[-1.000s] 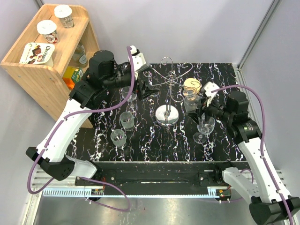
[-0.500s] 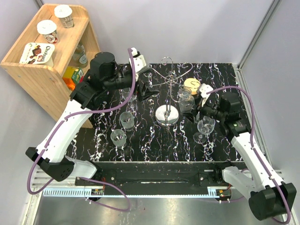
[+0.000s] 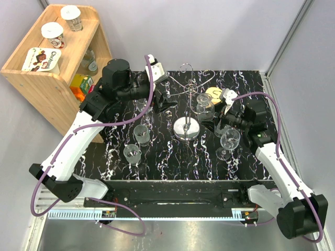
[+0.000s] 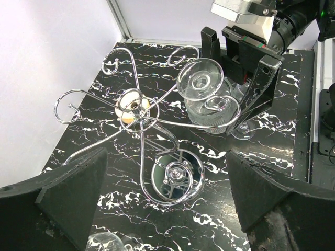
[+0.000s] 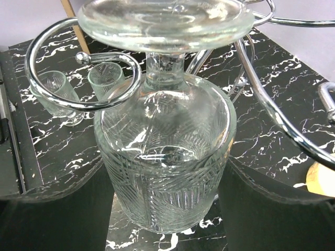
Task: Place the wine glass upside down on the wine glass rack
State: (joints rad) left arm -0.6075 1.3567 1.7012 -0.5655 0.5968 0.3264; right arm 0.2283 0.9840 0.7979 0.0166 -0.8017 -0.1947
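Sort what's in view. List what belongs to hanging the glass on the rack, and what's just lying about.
In the job:
wine glass, upside down, held in the right gripper
rack

Lying about:
short glass
second short glass
stemmed glass, upright on the table
wooden shelf with its pots

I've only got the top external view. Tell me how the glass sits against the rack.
Observer: Right wrist view: the wine glass is upside down, its foot above a curled arm of the wine glass rack, stem beside the curl.
Operator: Report the grip.
Observer: The right gripper clamps the bowl from both sides.
Operator: Now the other arm.
Observer: Left wrist view: the left gripper is open and empty, above the rack.
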